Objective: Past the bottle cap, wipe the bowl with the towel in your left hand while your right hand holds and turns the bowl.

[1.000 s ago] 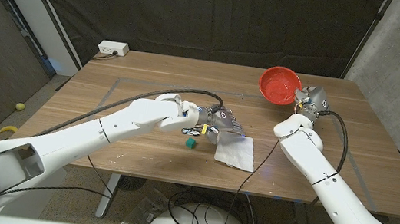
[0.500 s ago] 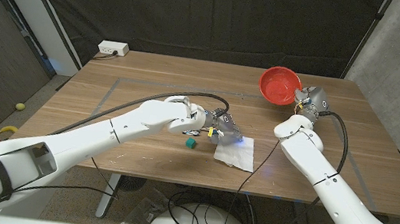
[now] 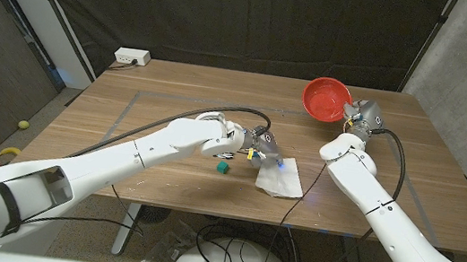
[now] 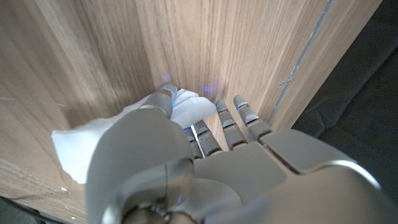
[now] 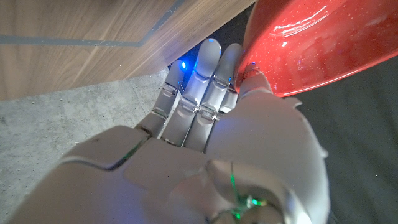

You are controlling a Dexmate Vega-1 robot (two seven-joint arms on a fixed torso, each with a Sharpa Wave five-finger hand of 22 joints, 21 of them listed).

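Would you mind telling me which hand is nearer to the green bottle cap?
Left. The left hand is just beside the bottle cap, closing on the towel. The right hand is far across the table, holding the red bowl.

Towel (image 3: 280,179) is laid near table (image 3: 126,126) front edge, centre-right, under left hand (image 3: 263,147). Bottle cap (image 3: 222,168) is set just left of it. Bowl (image 3: 325,99) is held tilted at far right by right hand (image 3: 360,117). Power strip (image 3: 131,57) is placed at far-left corner.
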